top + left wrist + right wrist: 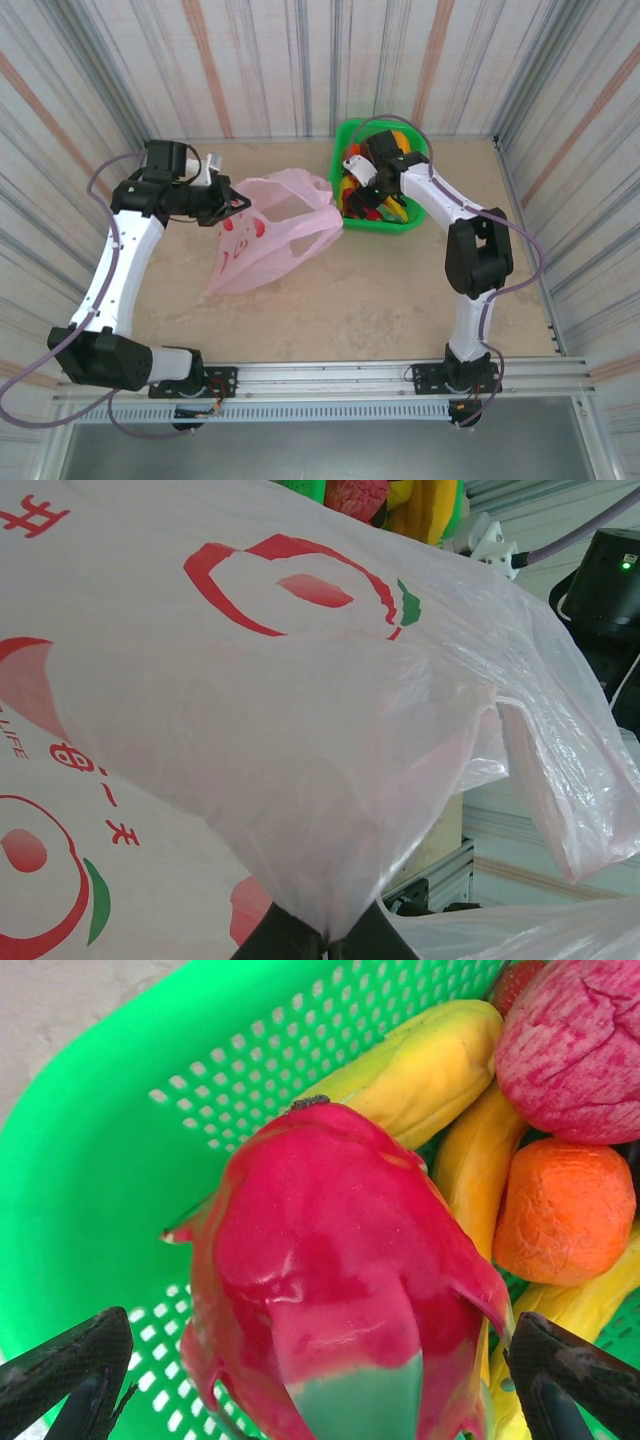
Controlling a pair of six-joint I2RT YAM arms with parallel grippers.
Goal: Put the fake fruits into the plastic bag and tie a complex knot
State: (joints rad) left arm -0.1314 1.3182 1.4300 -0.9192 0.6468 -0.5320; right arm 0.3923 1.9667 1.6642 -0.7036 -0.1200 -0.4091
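Over at the far right of the table (330, 300), inside the green basket (343, 140), hovering with the right gripper (315, 1360) low over the pile, fingers (75, 1365) spread wide to either side of the red-pink fruit (320, 1230) and not yet closing on it. Lying straight ahead of that gripper, long axis running away from it, green-tipped end nearest and dark stem end pointing toward the basket wall. Resting on top of the heap, leaning against a yellow banana (420, 1065), with an orange fruit (565, 1210) and a mottled pink one (575, 1050) just beside it on the right. Looking glossy and smooth, ridged with raised flaps, so probably calling for a squeeze across the narrow width rather than along the length.

Across on the left, pinching a gathered fold of the bag (300, 730) tight between the tips of the left gripper (325, 942) and holding the film up off the table. Sagging between the two arms, just beside the basket's left edge, thin and see-through, pink with red printed marks, crumpled, showing no fruit inside. Sitting nearer the fruit on the right arm's side, nearer the bag on the left's, so likely needing a carry leftward from basket to bag.
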